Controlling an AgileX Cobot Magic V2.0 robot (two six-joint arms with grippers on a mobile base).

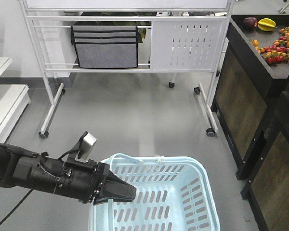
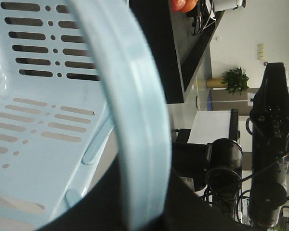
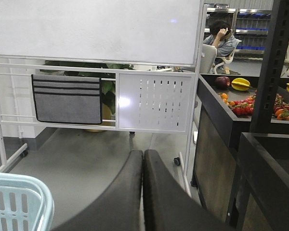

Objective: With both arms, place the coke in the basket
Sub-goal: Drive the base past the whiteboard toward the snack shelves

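- Indoor test space dressed as a shop, with a bare grey floor.
- Dark display counter carries loose fruit; light blue shopping basket hangs from the left gripper.
- Wheeled whiteboard, seated person and racks with blue bins suggest a lab or office.

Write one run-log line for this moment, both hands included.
left hand: closed on handle of light blue plastic basket | right hand: closed, empty | coke bottle: not in view

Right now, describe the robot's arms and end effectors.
Left arm: black, segmented, with a thin black cable and a silver-faced camera block; the left end effector is black and pointed. Right end effector: two smooth dark tapering fingers.
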